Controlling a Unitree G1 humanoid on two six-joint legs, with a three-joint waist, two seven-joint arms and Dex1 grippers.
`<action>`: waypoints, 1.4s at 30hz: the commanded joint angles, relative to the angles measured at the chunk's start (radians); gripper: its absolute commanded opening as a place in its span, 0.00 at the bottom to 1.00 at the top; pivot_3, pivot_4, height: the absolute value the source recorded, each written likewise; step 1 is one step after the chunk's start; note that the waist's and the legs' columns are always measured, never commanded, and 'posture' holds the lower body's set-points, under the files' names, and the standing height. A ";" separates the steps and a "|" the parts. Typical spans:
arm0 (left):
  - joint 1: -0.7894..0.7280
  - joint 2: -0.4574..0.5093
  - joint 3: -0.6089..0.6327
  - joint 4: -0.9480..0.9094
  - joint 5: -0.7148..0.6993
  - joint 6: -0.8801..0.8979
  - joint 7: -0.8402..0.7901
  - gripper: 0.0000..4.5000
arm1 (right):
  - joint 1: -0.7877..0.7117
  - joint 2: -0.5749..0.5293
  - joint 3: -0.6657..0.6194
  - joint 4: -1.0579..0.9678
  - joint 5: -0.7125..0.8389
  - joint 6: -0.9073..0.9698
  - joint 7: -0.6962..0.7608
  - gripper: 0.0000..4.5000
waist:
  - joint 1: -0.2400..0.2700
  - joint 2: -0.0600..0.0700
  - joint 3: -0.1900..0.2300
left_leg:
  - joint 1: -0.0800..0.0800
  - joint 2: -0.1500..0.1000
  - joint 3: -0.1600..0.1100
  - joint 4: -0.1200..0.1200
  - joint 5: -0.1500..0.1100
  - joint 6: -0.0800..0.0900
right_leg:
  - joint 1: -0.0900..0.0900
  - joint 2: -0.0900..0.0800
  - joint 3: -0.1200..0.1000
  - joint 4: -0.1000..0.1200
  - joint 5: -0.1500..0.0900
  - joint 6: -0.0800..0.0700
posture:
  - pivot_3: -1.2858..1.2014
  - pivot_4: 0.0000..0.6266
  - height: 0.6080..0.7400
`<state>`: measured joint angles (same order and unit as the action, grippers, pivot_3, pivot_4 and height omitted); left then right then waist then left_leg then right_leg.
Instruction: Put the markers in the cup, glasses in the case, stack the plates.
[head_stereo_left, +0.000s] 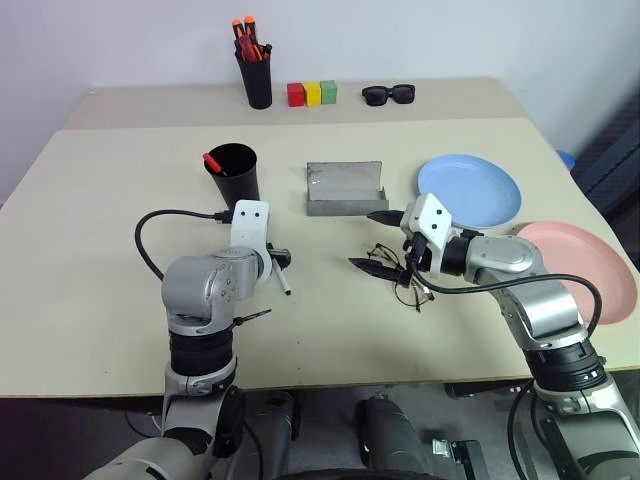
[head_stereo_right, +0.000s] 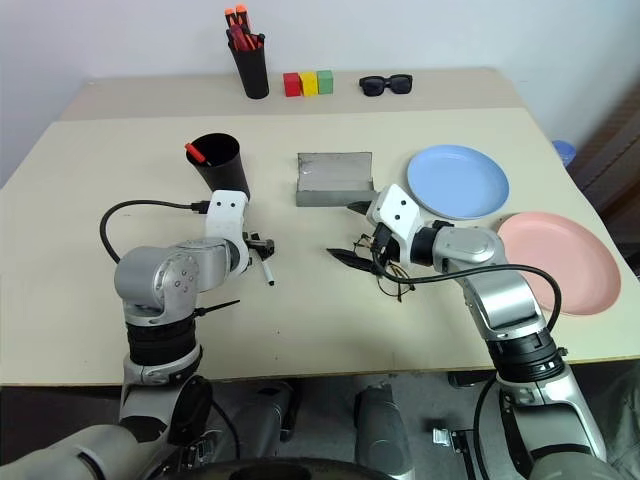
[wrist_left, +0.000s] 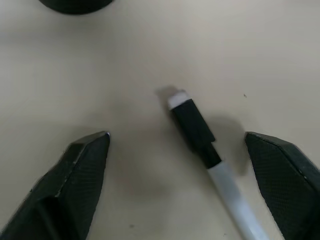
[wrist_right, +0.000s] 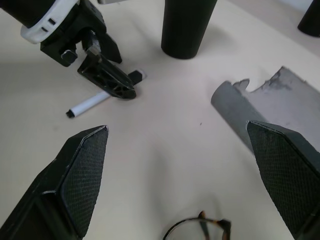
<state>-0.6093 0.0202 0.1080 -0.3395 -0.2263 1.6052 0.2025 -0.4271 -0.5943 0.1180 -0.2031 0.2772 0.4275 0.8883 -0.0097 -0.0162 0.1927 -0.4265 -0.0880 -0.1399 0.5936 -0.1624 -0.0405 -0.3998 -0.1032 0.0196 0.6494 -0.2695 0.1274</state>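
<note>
Left pincer (wrist_left: 175, 165) spread, straddling the white marker (wrist_left: 210, 150) flat on the tabletop (head_stereo_left: 100, 200); risk: fingers roll it away on closing.
Right pincer (head_stereo_left: 378, 240) spread, empty, above the glasses (head_stereo_left: 400, 285); thin frame could snag or slip. Cup (head_stereo_left: 235, 172) holds the red marker (head_stereo_left: 213, 161); case (head_stereo_left: 345, 188) open.

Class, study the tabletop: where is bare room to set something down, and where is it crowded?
Free: the wide stretch left of the cup, and the near edge of the table. Crowded: the middle, where the left gripper straddles the white marker and the right gripper hangs over the glasses, beside the case and plates.
</note>
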 joint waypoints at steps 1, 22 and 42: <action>-0.005 -0.007 0.001 0.028 -0.014 0.009 0.015 0.58 | 0.004 0.005 0.002 -0.049 -0.001 -0.026 -0.002 1.00 | 0.000 0.000 0.000 | 0.000 0.000 0.000 0.000 0.000 0.000 | 0.000 0.000 0.000 0.000 0.000 0.000 | 0.52 0.24 1.00; -0.136 0.132 -0.036 -0.138 -0.106 -0.699 -0.336 0.01 | -0.081 0.080 -0.018 0.021 -0.031 -0.055 -0.105 1.00 | -0.001 -0.001 0.001 | 0.000 0.001 0.001 0.000 0.000 0.000 | 0.000 0.000 0.000 -0.002 0.000 -0.001 | 0.52 0.24 1.00; -0.210 0.210 -0.017 0.508 0.250 -1.545 -0.093 0.01 | -0.189 0.380 -0.036 -0.002 -0.027 -0.062 -0.403 1.00 | -0.005 0.000 0.000 | -0.001 -0.001 0.001 -0.002 0.000 0.000 | -0.003 0.000 0.001 0.000 0.002 0.000 | 0.52 0.24 1.00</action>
<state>-0.8215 0.2315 0.0717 0.1862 0.0132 0.0950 0.1019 -0.6149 -0.2182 0.0801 -0.1520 0.2384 0.3670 0.4832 -0.0144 -0.0166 0.1928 -0.4276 -0.0888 -0.1390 0.5918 -0.1620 -0.0404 -0.4030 -0.1031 0.0210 0.6495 -0.2679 0.1274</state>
